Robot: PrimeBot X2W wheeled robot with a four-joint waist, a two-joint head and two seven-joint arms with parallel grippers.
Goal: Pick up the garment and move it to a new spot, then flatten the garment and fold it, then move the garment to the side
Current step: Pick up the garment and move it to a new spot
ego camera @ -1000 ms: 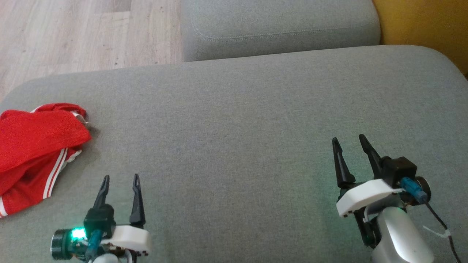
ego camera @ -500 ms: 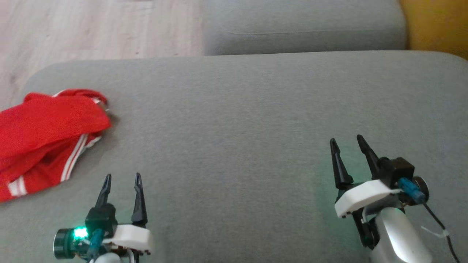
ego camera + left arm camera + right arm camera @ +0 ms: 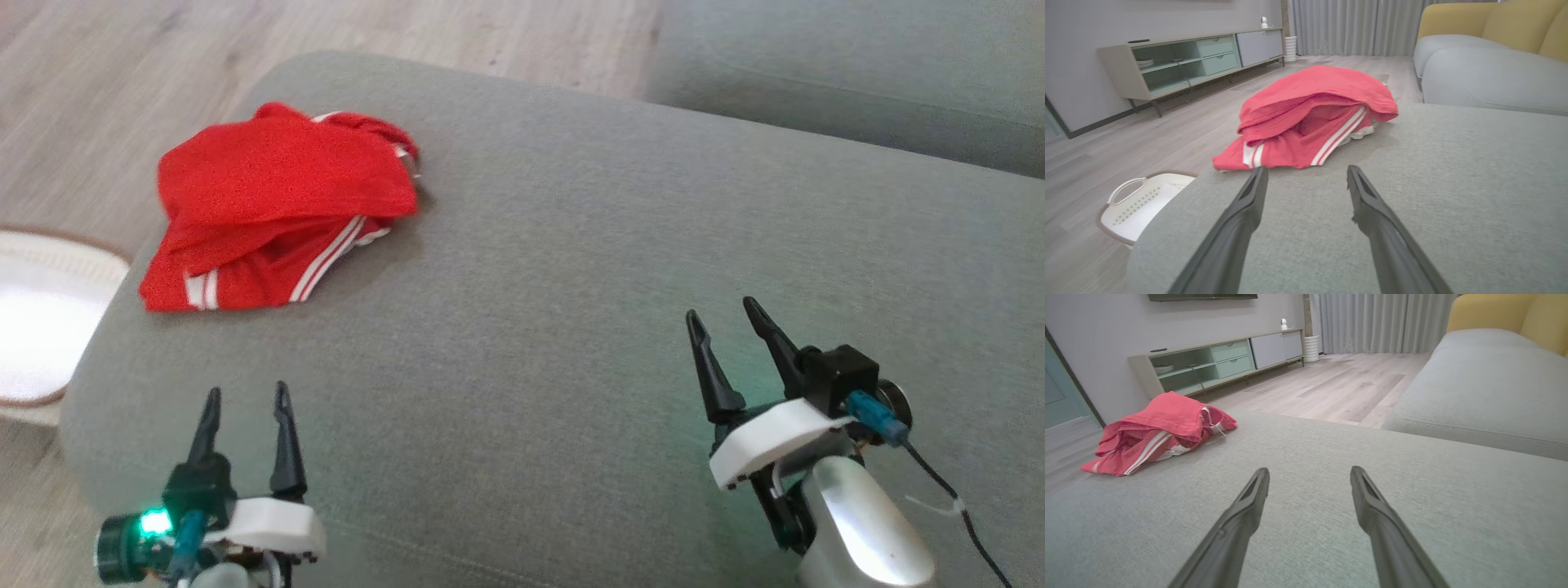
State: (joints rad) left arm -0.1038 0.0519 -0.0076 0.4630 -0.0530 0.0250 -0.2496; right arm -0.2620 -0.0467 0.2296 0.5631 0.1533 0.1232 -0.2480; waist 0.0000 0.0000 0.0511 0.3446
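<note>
Over the grey cushion [image 3: 531, 286], left pincer [image 3: 247, 390] and right pincer [image 3: 722, 310] wide, empty, clear of the garment [image 3: 269, 180].

Place: we read a home living room | Seating: grey sofa [image 3: 571, 327] with yellow backrest [image 3: 1494, 20] | Furniture: low console [image 3: 1188, 61] with drawers, grey curtains [image 3: 1351, 26] | Floor: pale wood planks [image 3: 1331, 388], white laundry basket [image 3: 1147, 200] beside the sofa

A grey cushion [image 3: 571, 327] carried a single thing: a crumpled red garment [image 3: 277, 188] with white stripes. It lay ahead of the left pincer [image 3: 247, 389], apart from it, beside the cushion's edge.
</note>
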